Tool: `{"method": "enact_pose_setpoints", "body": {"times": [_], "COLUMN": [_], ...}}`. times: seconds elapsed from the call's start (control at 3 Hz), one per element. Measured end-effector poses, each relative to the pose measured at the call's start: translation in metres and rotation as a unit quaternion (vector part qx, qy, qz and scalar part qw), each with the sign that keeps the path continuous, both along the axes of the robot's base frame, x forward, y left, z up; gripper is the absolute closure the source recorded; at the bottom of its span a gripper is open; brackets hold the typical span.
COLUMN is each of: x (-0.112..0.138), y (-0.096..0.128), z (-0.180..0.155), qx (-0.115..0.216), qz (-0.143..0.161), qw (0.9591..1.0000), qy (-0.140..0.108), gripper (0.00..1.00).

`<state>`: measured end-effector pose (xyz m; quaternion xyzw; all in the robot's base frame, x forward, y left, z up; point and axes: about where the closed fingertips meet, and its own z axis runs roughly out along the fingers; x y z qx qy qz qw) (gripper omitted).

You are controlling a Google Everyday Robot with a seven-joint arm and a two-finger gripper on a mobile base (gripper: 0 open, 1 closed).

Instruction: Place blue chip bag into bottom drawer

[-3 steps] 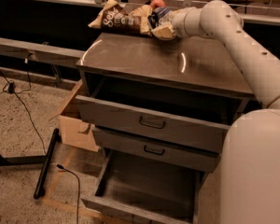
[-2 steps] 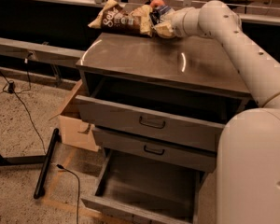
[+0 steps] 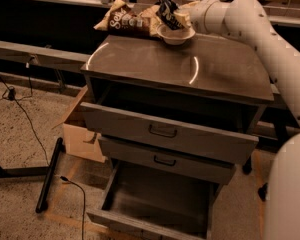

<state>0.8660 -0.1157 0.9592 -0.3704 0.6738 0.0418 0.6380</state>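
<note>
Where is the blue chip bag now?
Camera view: the blue chip bag is at the back of the cabinet top, over a white bowl, beside the brown chip bag, at the gripper.

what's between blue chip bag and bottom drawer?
Camera view: the blue chip bag, with the tool at it, is over a white bowl on the cabinet top; below come the top drawer and middle drawer, only the top one open, then the bottom drawer.

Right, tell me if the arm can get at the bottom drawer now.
Probably yes: the bottom drawer stands pulled out, its front part clear of the drawers above. The pincer is up by the blue chip bag, on the cabinet top.
</note>
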Motion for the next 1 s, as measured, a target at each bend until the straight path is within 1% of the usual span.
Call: {"method": "enact_pose_setpoints", "body": {"times": [0.33,0.67,1.0], "x": [-0.025,-0.059,-0.104], "y": [-0.012,-0.019,-0.014], "z": [0.027,0.046,0.044], "qx": [0.028,0.062,0.095], "qz": [-0.002,0.012,0.056], "qw": [0.9985,0.995,0.992], "qy": [-0.047,-0.077,-0.062], "gripper": [1.0,1.0,1.0]}}
